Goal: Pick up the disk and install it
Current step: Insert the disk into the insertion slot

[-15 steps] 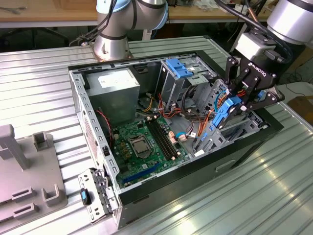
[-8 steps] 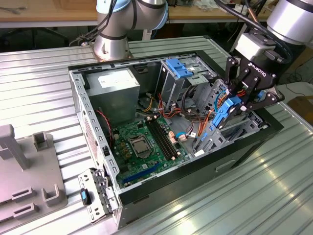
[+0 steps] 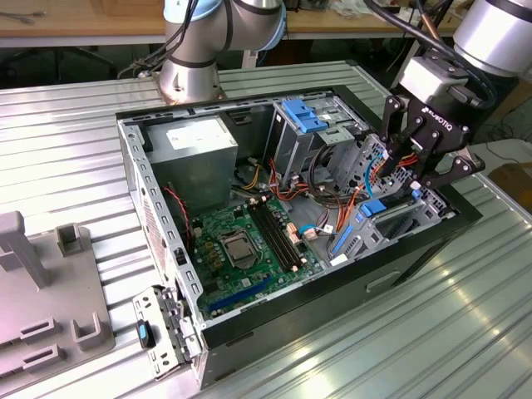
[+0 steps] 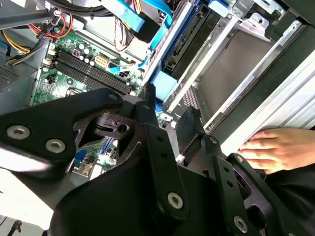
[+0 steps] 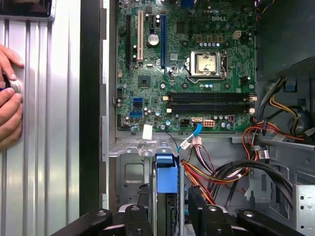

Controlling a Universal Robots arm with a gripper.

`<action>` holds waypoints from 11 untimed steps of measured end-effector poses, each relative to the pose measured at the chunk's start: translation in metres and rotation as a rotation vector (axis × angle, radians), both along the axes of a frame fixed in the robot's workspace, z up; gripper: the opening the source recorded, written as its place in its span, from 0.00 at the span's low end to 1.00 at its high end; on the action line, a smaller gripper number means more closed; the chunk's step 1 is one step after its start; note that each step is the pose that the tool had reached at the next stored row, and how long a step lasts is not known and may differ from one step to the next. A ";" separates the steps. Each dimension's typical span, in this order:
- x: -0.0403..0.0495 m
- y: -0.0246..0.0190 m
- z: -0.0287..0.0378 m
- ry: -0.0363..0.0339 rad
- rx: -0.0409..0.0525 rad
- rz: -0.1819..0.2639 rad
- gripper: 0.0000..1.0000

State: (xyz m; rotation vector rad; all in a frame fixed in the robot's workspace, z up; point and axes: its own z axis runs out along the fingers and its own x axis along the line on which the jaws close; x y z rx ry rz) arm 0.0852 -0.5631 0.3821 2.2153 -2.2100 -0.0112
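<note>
The disk [image 5: 166, 177] stands on edge in the metal drive bay at the end of the open computer case [image 3: 131, 158] on the exterior view's right. Its bright blue carrier end [image 4: 165, 84] faces the green motherboard [image 3: 241, 241], and the dark drive body runs back into the bay. In the exterior view the blue end of the disk [image 3: 371, 208] shows just below my gripper [image 3: 416, 174]. The black gripper [image 5: 170, 209] hangs over the bay, open, with one finger on each side of the disk's end and a gap on both sides.
A person's hand [image 4: 268, 150] rests on the ribbed metal table just outside the case wall, seen in both wrist views [image 5: 7, 98]. A light-blue ribbed bracket [image 3: 303, 116] tops the upper cage. Cable bundles [image 5: 221, 172] crowd the bay. A grey fixture [image 3: 41, 283] sits at the exterior view's left.
</note>
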 end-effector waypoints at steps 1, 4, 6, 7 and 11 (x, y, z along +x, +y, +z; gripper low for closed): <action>0.0002 0.0000 0.0000 0.0000 0.0000 0.000 0.43; 0.0034 0.0000 -0.0003 0.0000 0.0002 0.000 0.24; 0.0107 0.0000 -0.0007 0.0000 -0.0002 0.000 0.18; 0.0164 0.0000 -0.0015 0.0000 -0.0004 0.000 0.12; 0.0328 0.0000 -0.0045 0.0000 -0.0006 0.000 0.11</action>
